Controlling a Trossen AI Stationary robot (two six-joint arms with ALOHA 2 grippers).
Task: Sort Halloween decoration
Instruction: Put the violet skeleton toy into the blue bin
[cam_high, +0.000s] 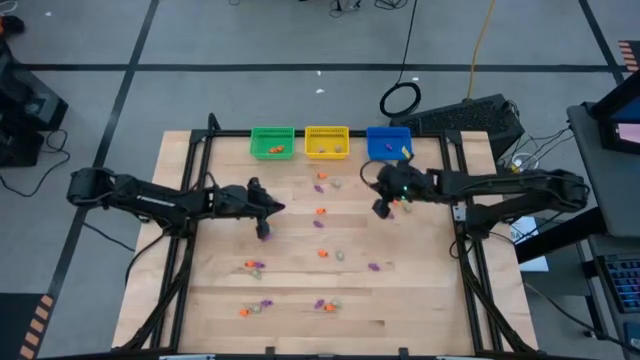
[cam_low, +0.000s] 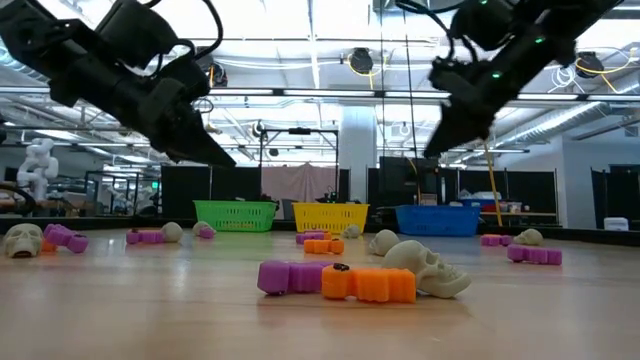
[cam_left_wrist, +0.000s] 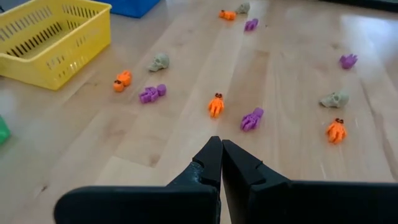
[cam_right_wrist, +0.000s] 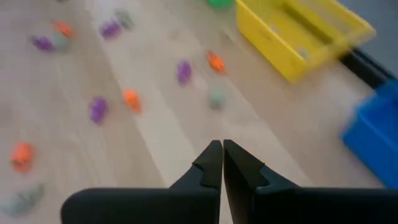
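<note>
A pale wooden table (cam_high: 420, 300) carries scattered trinkets (cam_high: 321, 253) – between both tools – with three baskets (cam_high: 326, 141) beyond them.

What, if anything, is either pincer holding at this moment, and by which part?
Nothing is held. The left pincer and the right pincer are both shut with their tips together and nothing between them, above the table.

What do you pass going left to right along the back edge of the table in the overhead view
green basket → yellow basket → blue basket
</note>
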